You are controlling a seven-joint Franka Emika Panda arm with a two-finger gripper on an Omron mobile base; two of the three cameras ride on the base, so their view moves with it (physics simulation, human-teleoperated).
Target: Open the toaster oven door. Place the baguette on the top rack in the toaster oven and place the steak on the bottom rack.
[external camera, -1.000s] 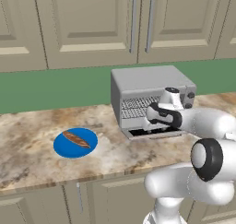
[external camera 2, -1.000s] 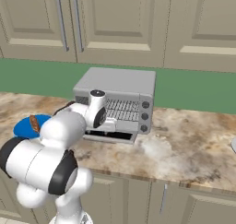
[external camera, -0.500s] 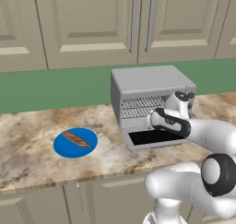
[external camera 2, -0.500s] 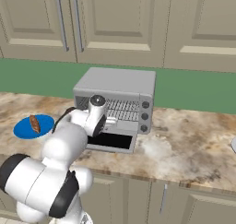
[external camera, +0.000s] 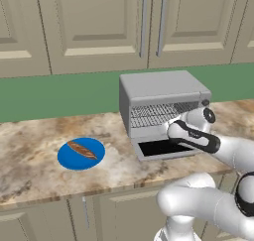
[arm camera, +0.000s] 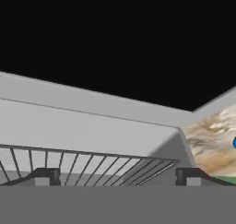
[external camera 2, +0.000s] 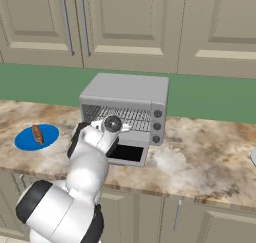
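Since 1 s ago the arm has swung lower and out toward the counter edge in front of the toaster oven, and the toaster oven door has gone from partly tipped to lying flat open.

Left to right, w/ the oven as landmark: well left of the oven on the marble counter sits a blue plate, w/ the baguette lying across it at a slant. In the right base view the same plate is also well left of the oven, loaf on top. There's no steak on the plate.

At the oven itself: door hangs down from its lower hinge, black glass facing up, just in front of the oven mouth. Inside, wire shelves show through the opening; top rack is the upper grid, bottom rack just under it.

Gripper sits right at the oven mouth, above the door's right half, wrist pointing left across the opening. In the hand view the finger tips stand far apart, jaws spread about as wide as they go, nothing between them; a wire rack and grey oven wall lie just ahead.

Right of the oven: the knob column on its front right side, then bare counter.
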